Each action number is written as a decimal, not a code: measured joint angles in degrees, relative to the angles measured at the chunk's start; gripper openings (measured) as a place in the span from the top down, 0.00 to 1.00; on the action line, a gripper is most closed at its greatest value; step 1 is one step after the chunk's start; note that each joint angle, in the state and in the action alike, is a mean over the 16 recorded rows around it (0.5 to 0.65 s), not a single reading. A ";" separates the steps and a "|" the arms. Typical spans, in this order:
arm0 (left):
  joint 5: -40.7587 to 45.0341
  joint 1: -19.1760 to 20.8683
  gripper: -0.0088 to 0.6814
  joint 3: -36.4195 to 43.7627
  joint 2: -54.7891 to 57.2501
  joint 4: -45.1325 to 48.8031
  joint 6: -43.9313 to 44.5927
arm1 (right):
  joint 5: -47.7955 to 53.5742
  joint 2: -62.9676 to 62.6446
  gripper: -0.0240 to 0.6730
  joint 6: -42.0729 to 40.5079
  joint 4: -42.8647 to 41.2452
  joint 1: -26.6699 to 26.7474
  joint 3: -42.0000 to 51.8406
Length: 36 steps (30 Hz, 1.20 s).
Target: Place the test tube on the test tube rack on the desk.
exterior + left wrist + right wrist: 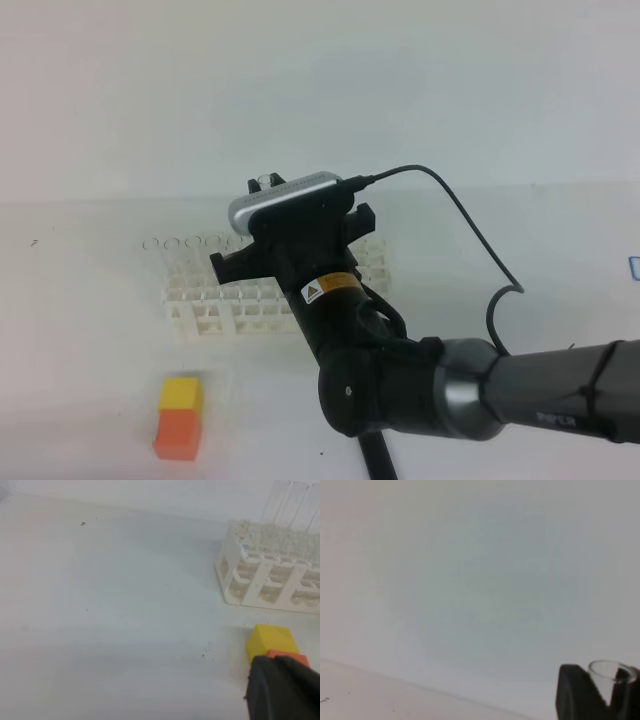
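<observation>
the test tube sits clamped in the right gripper above the test tube rack, open mouth up, long axis close to upright. to seat it well, i would line its hidden lower end over one free hole, keep it vertical, and lower slowly before letting go. the left gripper is closed and empty, low over the tabletop beside the yellow-and-orange block.

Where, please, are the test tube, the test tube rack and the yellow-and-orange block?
test tube (610,672): right wrist view, its open glass rim.
test tube rack (260,575): left wrist view, its front wall.
yellow-and-orange block (180,418): exterior high view, its front face.
</observation>
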 joint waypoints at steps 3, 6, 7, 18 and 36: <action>0.00 0.00 0.99 0.00 0.00 0.00 0.00 | -0.36 0.17 0.78 -0.18 0.28 0.26 -0.05; 0.00 0.00 0.99 0.00 0.00 0.00 0.00 | -0.54 0.35 0.78 -0.47 0.62 0.55 -0.06; 0.00 0.00 0.99 0.00 0.00 0.00 0.00 | -0.57 0.41 0.78 -0.57 0.75 0.65 -0.06; 0.02 0.00 0.99 0.00 0.00 0.00 0.00 | -0.75 1.53 0.78 -0.87 1.56 1.40 -0.06; 0.11 0.00 0.99 0.00 0.00 0.07 0.03 | -6.25 6.68 0.78 4.68 0.79 1.50 -0.15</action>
